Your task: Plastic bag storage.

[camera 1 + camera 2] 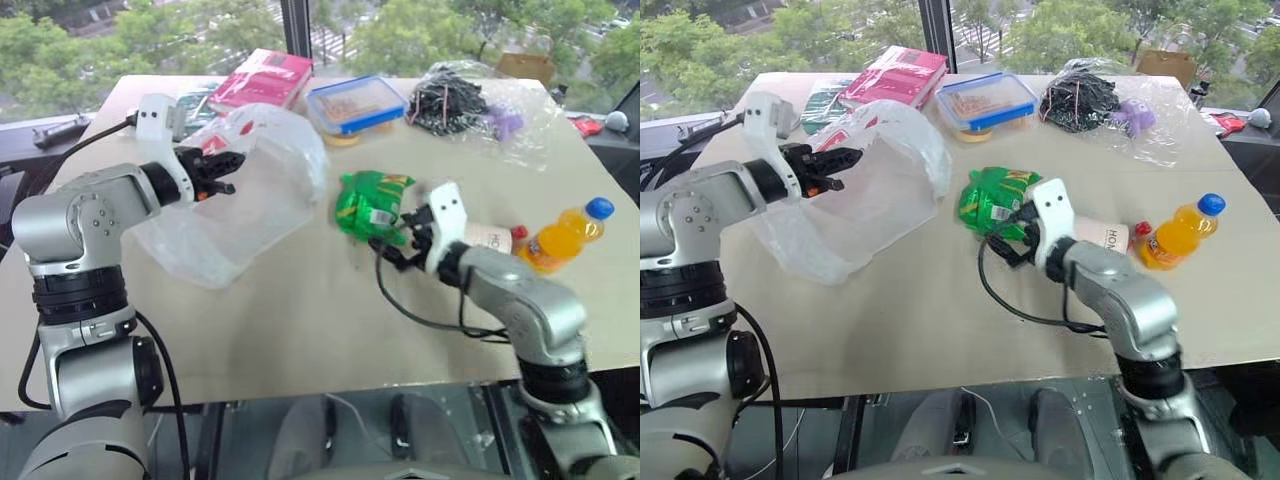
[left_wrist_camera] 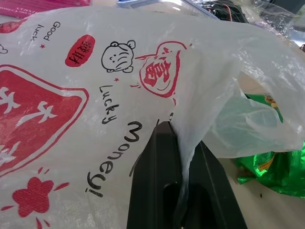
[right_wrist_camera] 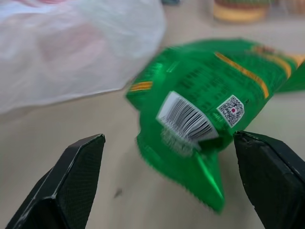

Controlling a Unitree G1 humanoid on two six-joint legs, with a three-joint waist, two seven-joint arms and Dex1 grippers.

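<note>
Tabletop (image 1: 300, 330): green snack packet (image 1: 372, 203) at centre; orange drink bottle (image 1: 562, 238) at right; along far edge, pink box (image 1: 262, 78), blue-lidded container (image 1: 356, 103), clear bag of black cables (image 1: 455, 100).

The plastic bag (image 2: 95, 95) is showing translucent white with red logos and black lettering; the snack packet (image 3: 214, 109) is gleaming green with orange stripes and a white barcode.

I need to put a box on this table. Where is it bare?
Bare: the table's near strip, in front of the plastic bag and green snack packet. Crowded: the far edge, with red book, lidded container and cable bag.
</note>
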